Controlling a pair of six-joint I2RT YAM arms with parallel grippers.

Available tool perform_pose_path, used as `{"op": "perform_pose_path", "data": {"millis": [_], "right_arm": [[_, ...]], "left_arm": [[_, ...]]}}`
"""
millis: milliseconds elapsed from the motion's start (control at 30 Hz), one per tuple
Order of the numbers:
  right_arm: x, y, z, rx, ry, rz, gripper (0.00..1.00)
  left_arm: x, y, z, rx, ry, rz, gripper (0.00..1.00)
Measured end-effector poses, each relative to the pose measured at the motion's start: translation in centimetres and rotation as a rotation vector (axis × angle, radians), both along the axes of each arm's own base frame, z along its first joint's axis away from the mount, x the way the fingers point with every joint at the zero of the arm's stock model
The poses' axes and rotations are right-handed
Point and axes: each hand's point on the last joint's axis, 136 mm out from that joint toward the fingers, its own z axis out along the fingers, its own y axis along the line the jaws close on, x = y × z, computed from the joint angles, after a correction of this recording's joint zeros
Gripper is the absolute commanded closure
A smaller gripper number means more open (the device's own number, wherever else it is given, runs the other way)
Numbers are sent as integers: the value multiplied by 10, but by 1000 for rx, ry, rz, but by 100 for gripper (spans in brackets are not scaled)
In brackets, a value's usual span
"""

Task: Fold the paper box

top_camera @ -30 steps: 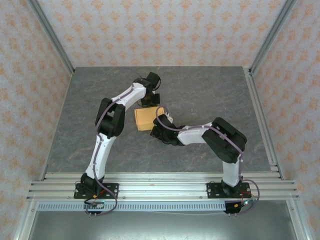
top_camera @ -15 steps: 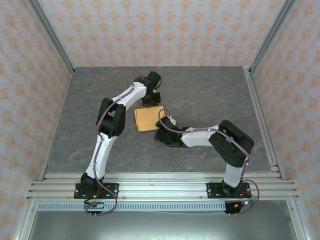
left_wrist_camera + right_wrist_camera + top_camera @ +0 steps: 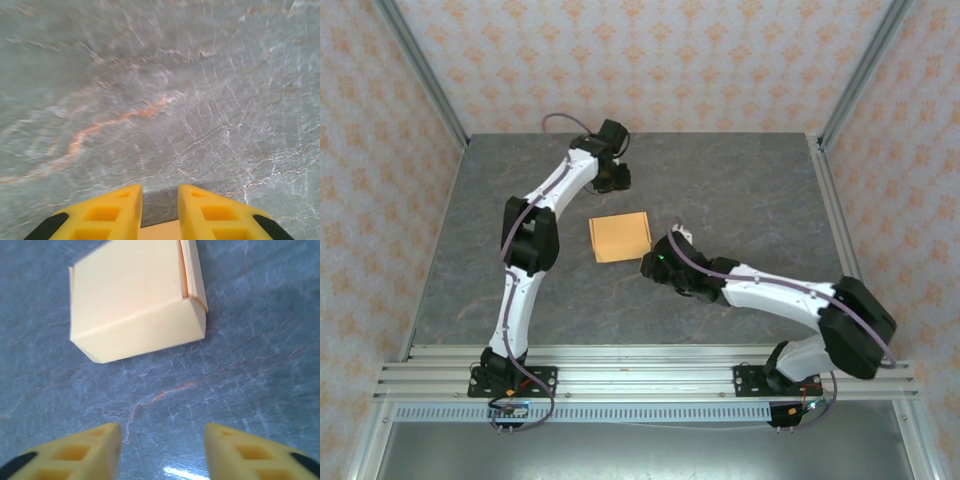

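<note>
The paper box [image 3: 620,237] is a small compact tan rectangle lying flat on the grey marble table, with nothing touching it. In the right wrist view the paper box [image 3: 135,305] shows a folded front face and a side flap, a short way beyond the fingers. My right gripper [image 3: 652,265] sits just off the box's near right corner; its jaws [image 3: 162,432] stand about half open over bare table. My left gripper [image 3: 615,180] is behind the box, apart from its far edge. Its yellow fingers [image 3: 160,192] have a narrow gap with table and a strip of the box showing between them.
Aluminium rails [image 3: 640,365] run along the near edge by the arm bases, and another rail [image 3: 840,240] lines the right side. Patterned walls close in the left, back and right. Bare table surrounds the box on all sides.
Both grippers have come off the box and opened. The left one drew back toward the far wall, the right one pulled away to the near right. The box has stayed put.
</note>
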Motion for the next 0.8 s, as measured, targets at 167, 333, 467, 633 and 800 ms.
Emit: {"op": "perform_pose_path", "data": {"millis": [167,333,467,633,800], "right_arm": [[19,-28,2,24,10,-51,53],[12,-14,-17,132,92,-34,60],[11,5,-33,249,175,-49,44],[19,22,-37,335,222,-82,38],[32,41,-22,392,217,-89,33]], "left_arm": [[7,21,19,-5,-33,33,75],[22,25,10,9,-25,14,84],[20,25,-20,32,34,-3,89],[7,29,-52,59,119,-15,92],[0,31,-62,70,156,-19,95]]}}
